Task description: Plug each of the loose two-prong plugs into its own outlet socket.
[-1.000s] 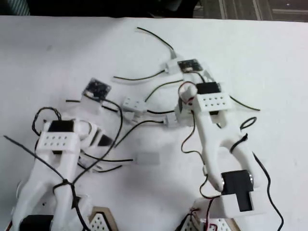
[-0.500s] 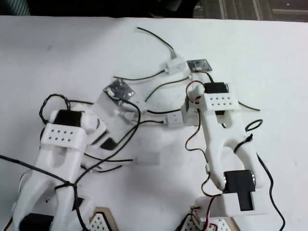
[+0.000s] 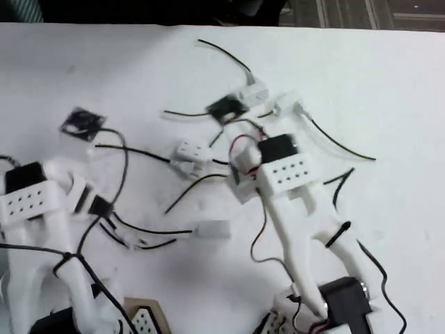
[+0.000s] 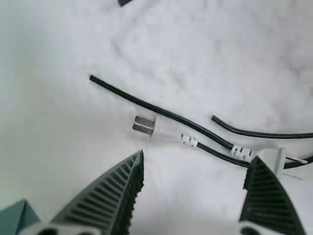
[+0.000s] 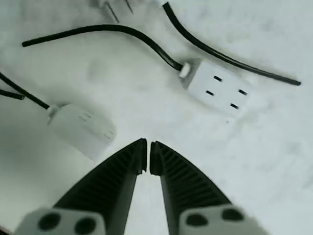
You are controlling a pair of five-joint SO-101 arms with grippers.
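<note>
My left gripper [image 4: 195, 160] stands open low over the table. A small two-prong plug [image 4: 144, 125] on a black cord lies just ahead of its fingertips, untouched. A white cord end [image 4: 274, 156] lies by one finger. My right gripper [image 5: 147, 147] is shut on nothing, pointing between a white outlet socket [image 5: 217, 88] with two pairs of slots and another white outlet socket on a black cord. From above, that socket [image 3: 191, 149] lies left of the right arm [image 3: 281, 170], and the left gripper [image 3: 94, 202] sits at the far left.
Another white connector [image 3: 254, 92] lies at the back, and a white outlet socket on a cord lies near the table's middle. Loose black cords [image 3: 139, 236] cross the space between the arms. Prongs of another plug [image 5: 117, 7] show past the right gripper.
The left arm has swung away to the left, off the middle sockets. The right arm has shifted left and turned toward the table's middle.
</note>
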